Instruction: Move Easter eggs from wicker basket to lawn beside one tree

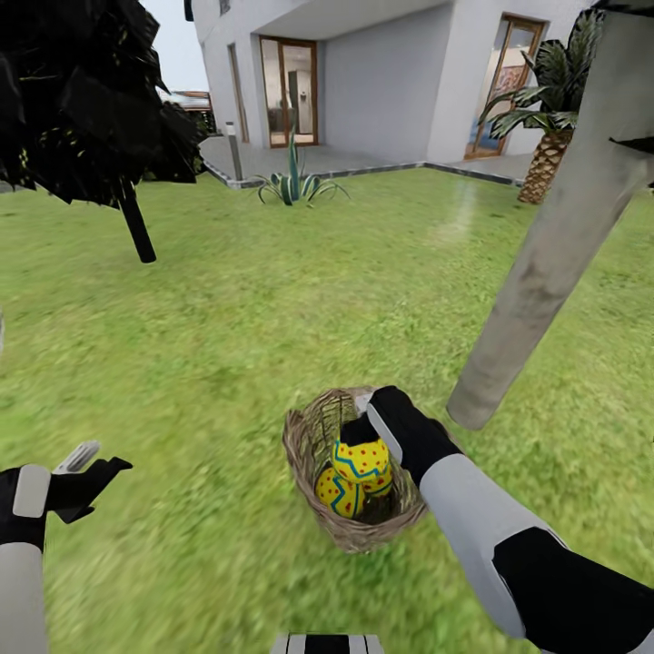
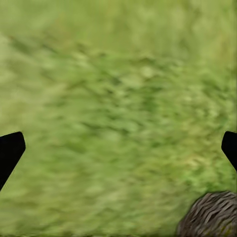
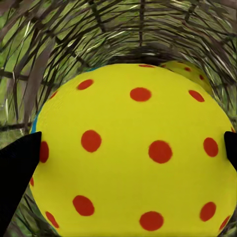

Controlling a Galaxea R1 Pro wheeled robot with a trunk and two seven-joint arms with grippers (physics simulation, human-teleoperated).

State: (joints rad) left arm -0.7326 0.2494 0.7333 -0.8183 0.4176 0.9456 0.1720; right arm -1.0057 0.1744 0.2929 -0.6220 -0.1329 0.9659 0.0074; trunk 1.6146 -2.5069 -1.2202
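Basket (image 1: 313,440) of brown wicker sits on the lawn (image 1: 227,318), just beside the pale grey tree trunk (image 1: 554,245). Right gripper (image 1: 361,427) reaches into it, fingers either side of the top egg (image 1: 361,460), touching its flanks; second egg (image 1: 338,495) lies below, and a sliver of another (image 3: 190,69) sits deeper in. Left gripper (image 1: 91,468) hovers over grass, fingers spread wide, holding nothing.
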